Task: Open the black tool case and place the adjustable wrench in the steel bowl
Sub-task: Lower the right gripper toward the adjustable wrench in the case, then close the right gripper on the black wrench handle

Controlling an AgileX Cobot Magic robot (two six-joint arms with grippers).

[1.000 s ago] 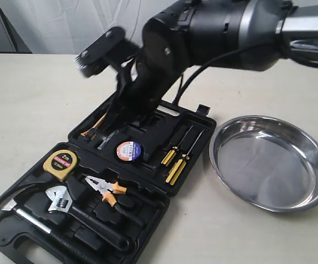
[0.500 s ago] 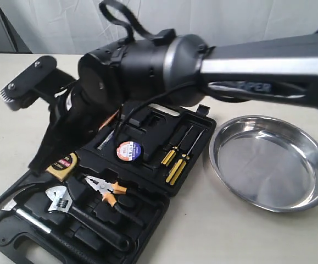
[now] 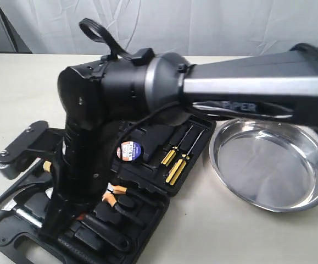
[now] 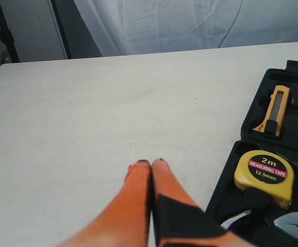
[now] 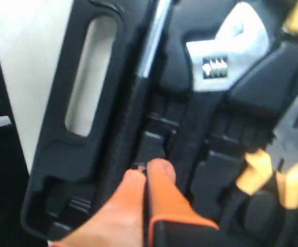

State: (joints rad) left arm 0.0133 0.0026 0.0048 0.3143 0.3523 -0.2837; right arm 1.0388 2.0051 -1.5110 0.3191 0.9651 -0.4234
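The black tool case [image 3: 154, 212] lies open on the table. In the right wrist view the adjustable wrench [image 5: 230, 47] rests in its moulded slot, silver head far from the fingers and black handle running back toward them. My right gripper [image 5: 149, 172] is shut with nothing in it, its tips low over the tray just beside the wrench's handle. In the exterior view the right arm [image 3: 87, 165] hides the wrench's head. The steel bowl [image 3: 271, 162] stands to the right of the case with nothing in it. My left gripper [image 4: 150, 163] is shut over bare table beside the case.
A hammer shaft [image 5: 154, 36] lies alongside the wrench, and orange-handled pliers [image 5: 264, 172] sit on its other side. A yellow tape measure [image 4: 264, 172] and a utility knife [image 4: 275, 108] sit in the case. Yellow-handled screwdrivers [image 3: 175, 162] and a tape roll [image 3: 129, 149] fill the far half.
The right arm has swung left and down from the back of the case to its front-left tools, and now covers the wrench's head and tape measure in the exterior view.
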